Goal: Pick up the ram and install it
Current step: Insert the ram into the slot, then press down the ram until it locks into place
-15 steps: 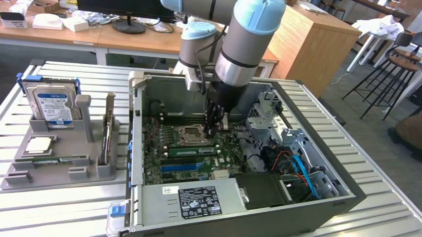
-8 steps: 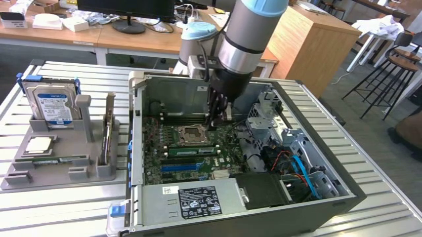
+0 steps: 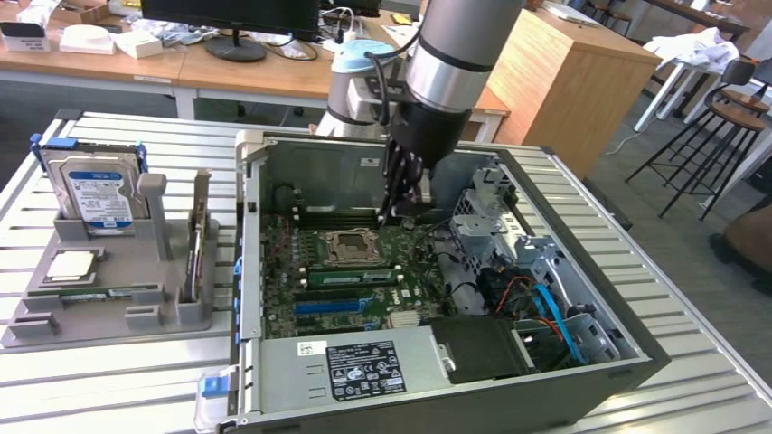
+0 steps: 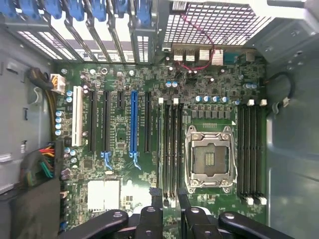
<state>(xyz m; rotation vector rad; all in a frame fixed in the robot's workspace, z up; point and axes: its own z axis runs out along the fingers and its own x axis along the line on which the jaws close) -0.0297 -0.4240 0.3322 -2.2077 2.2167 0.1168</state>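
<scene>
Gripper (image 4: 169, 195) is held jaws released and empty, lined lengthwise over the slot rails (image 4: 172, 139) just beneath, presumably for alignment; a ram (image 3: 350, 276) is seen seated between the socket (image 4: 209, 157) and the blue slot

A big computer box (image 3: 325, 172) lies open on the slatted surface (image 3: 700, 298). Inside is a green board (image 4: 119, 139) with a long blue slot (image 4: 133, 122) and a shiny square socket (image 4: 209, 157). Beside the box, a blue drive (image 3: 97, 190) stands in a grey holder (image 3: 121, 312).
</scene>
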